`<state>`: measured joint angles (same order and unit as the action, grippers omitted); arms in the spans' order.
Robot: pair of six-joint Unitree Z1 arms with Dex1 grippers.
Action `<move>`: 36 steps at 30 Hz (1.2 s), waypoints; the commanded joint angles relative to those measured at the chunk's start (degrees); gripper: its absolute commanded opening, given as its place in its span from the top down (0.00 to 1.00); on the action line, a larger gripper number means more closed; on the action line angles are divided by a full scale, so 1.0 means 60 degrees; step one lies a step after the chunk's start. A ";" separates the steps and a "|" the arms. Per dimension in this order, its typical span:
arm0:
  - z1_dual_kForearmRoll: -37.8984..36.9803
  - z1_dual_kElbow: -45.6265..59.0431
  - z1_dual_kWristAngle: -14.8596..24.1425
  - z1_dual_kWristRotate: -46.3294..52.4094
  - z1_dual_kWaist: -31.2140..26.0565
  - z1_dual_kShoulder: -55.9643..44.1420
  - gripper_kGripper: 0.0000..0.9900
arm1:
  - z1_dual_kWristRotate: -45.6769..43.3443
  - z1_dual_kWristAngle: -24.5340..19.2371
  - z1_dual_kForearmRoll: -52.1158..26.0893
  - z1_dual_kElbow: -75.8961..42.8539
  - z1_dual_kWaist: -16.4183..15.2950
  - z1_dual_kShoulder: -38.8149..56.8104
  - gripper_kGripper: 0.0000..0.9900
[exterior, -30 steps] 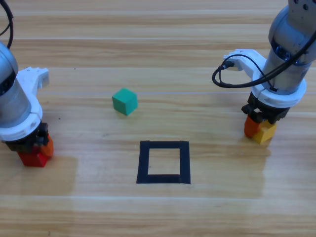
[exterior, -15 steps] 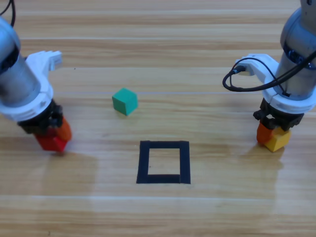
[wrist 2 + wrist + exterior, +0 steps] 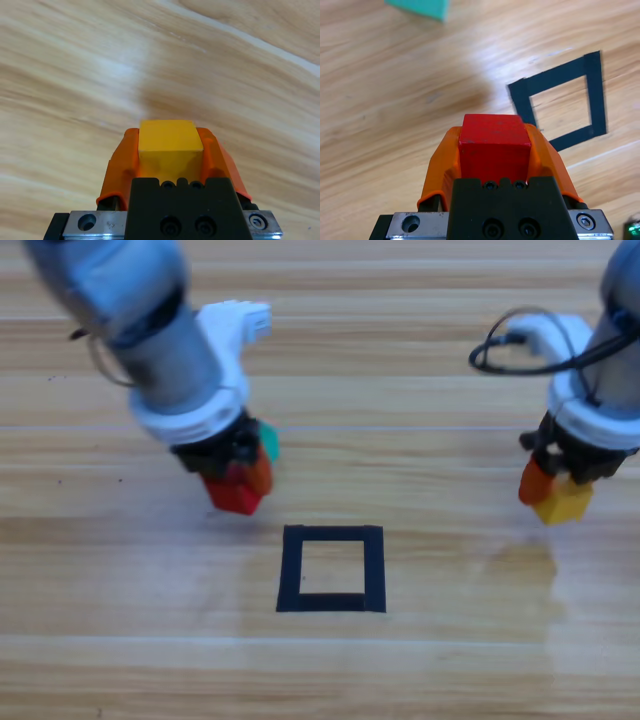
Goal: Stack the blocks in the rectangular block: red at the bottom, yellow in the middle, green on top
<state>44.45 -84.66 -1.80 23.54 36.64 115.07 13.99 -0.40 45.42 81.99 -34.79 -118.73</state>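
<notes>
I see the table [image 3: 420, 360], with the black tape rectangle [image 3: 331, 568] centre-bottom of frame. My left gripper [image 3: 238, 483], just upper left of it, clamps the red cube [image 3: 233, 496]; my right gripper [image 3: 555, 494], far right, clamps the yellow cube [image 3: 564, 504]. The green cube [image 3: 268, 440] peeks out behind the left gripper.

The left claw [image 3: 493, 150] clamps the red cube [image 3: 493, 148] above wood, near the tape rectangle [image 3: 560, 102].
</notes>
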 commanded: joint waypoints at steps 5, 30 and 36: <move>0.1293 -0.1519 0.1092 0.2215 0.1685 0.1315 1.00 | 0.2883 -0.0769 0.0149 -0.0613 -0.1116 0.1917 1.00; 0.3197 -0.4259 0.1355 0.5833 0.2667 0.3102 1.00 | 0.3030 -0.1193 0.0149 -0.0598 -0.1263 0.0994 1.00; 0.3197 -0.4215 0.1399 0.5789 0.2682 0.3190 1.00 | 0.3059 -0.1252 0.0149 -0.0598 -0.1263 0.0847 1.00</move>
<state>63.29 -110.31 5.68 57.97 51.62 131.45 32.62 -6.86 45.64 79.58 -40.94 -109.28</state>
